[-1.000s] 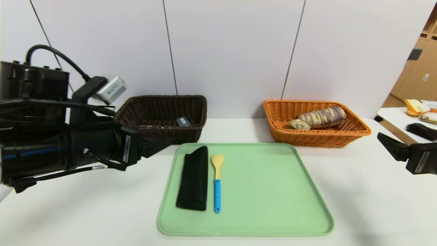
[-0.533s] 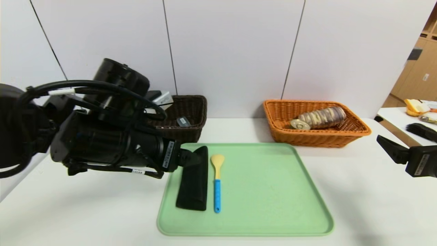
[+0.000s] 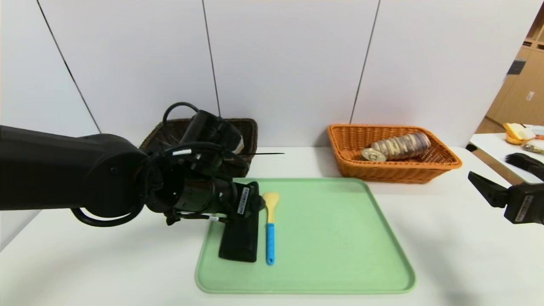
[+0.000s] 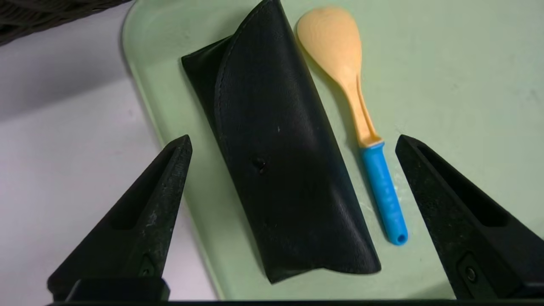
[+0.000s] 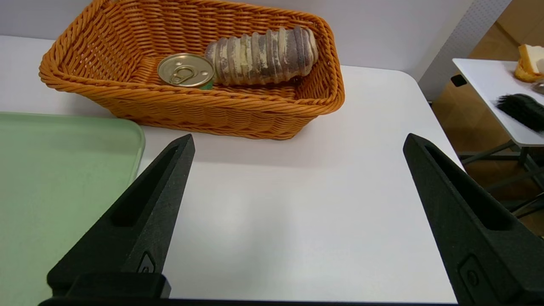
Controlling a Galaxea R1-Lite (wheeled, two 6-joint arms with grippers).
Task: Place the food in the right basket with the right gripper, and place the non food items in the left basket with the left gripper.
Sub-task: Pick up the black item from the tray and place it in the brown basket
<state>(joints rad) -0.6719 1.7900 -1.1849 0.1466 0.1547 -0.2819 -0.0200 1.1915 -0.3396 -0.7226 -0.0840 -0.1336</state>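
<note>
A black glasses case point(image 3: 240, 240) and a spoon point(image 3: 270, 229) with a yellow bowl and blue handle lie side by side on the left of a green tray point(image 3: 340, 238). My left gripper point(image 3: 255, 203) hangs open just above the case's far half. In the left wrist view its jaws point(image 4: 293, 140) stand wide apart, straddling the case point(image 4: 280, 170) and the spoon point(image 4: 361, 123), touching neither. My right gripper point(image 3: 480, 185) is open and empty, parked at the table's right edge point(image 5: 297, 137).
The dark brown basket point(image 3: 248, 127) stands behind the left arm, mostly hidden. The orange basket point(image 3: 399, 172) at the back right holds a tin can point(image 3: 373, 155) and a bread roll point(image 3: 401, 145). A side table point(image 3: 518, 131) stands far right.
My left arm has swung from the table's left side in over the tray, and its gripper now points down over the black case. The right arm has not moved.
</note>
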